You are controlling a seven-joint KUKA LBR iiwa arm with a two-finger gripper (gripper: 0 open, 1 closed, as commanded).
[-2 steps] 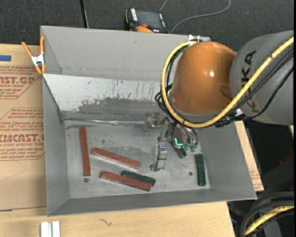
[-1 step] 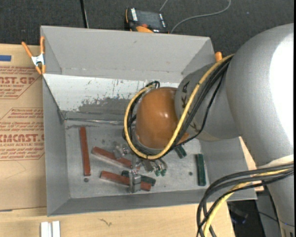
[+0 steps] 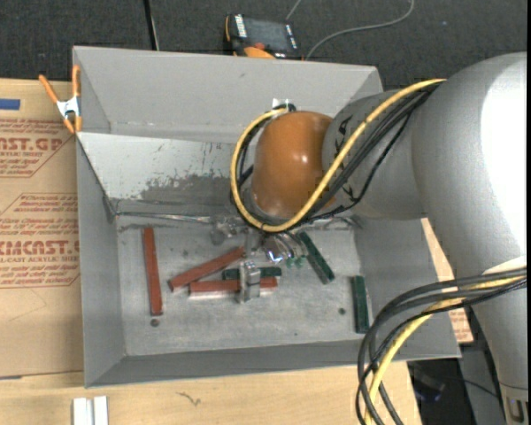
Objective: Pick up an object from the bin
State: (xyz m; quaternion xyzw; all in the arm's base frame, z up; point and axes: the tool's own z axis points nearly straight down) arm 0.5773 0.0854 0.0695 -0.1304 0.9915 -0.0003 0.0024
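Counted in bin (image 3: 102,237): three red-brown sticks, namely left stick (image 3: 150,273), diagonal stick (image 3: 208,270) and centre stick (image 3: 214,285). Two dark green sticks were clear: right stick (image 3: 358,304), slanted stick (image 3: 318,258). A third green piece (image 3: 250,277) at centre was partly hidden. One pale strip (image 3: 203,295).

Grey-white arm (image 3: 460,140), orange wrist cover (image 3: 288,162), yellow-and-black cables (image 3: 407,317).

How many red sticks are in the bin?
3. One red stick lies alone at the left; a slanted one and a level one lie in the middle beside the gripper. The arm may hide more.
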